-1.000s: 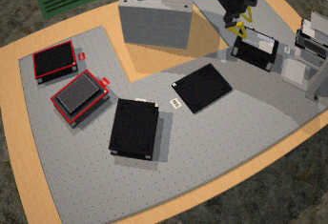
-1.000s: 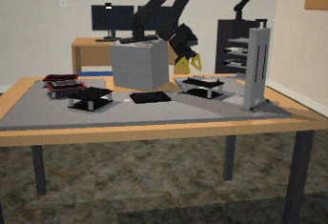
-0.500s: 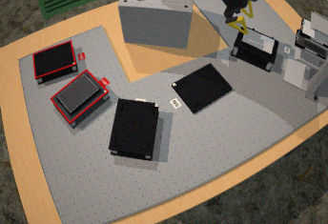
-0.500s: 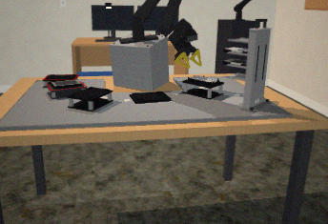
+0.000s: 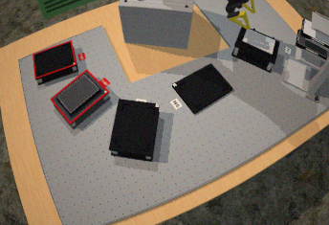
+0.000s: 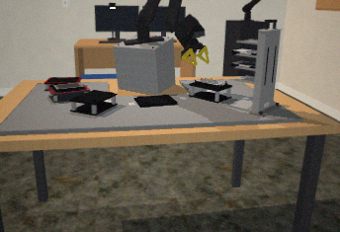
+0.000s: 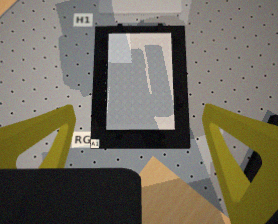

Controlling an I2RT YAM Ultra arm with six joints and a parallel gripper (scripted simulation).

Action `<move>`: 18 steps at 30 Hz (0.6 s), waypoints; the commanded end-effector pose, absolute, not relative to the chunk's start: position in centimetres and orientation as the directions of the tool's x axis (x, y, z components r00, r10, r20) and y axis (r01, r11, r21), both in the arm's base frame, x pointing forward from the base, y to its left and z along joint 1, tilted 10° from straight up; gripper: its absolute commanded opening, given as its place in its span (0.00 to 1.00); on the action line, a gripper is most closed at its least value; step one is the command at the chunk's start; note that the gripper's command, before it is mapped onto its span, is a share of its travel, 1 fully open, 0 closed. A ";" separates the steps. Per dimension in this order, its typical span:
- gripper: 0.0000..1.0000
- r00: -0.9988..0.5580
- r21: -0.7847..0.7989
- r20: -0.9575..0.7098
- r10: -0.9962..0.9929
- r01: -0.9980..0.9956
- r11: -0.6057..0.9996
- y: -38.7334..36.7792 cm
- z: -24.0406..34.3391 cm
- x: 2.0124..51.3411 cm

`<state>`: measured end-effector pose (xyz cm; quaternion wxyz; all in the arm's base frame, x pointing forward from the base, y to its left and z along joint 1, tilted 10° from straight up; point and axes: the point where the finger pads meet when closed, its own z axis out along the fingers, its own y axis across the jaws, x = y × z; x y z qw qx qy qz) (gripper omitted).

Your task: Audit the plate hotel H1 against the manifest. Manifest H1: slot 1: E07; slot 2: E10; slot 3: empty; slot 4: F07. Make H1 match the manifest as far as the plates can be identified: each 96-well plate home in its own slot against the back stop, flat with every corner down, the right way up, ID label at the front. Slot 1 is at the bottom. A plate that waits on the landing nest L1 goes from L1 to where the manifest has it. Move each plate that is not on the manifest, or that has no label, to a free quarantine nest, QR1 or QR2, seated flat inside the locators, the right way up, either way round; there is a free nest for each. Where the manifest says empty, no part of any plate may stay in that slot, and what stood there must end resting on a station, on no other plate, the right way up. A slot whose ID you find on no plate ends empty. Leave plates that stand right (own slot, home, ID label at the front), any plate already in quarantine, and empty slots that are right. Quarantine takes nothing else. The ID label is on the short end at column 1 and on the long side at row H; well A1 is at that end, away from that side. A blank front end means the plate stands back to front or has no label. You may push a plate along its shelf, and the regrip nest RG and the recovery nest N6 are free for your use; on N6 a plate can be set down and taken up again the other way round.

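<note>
Yellow-fingered claw (image 7: 140, 137) spread wide, nothing held, hovering above the black-framed clear-welled plate (image 7: 141, 85) seated on the RG regrip nest (image 5: 255, 49) beside the grey hotel tower (image 6: 267, 70) on the desk. Rising away from the nest, fingers straddling the long sides evenly.

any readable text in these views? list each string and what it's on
"H1": white tag on the grey perforated deck, wrist view.
"RG": white tag on the deck beside the black-framed nest.
"A1": small white corner mark on that nest's frame.
White tag by the flat black pad, top view: too blurred.
Red tags by the red-rimmed nests: unreadable.
</note>
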<state>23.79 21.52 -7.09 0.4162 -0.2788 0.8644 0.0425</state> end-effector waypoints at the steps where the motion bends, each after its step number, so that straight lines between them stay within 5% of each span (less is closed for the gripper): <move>1: 1.00 -0.503 -0.161 -0.738 -0.449 -0.515 0.842 21.4 -6.2 23.3; 18: 1.00 -0.489 -0.146 -0.760 -0.428 -0.512 0.846 22.9 -1.5 23.5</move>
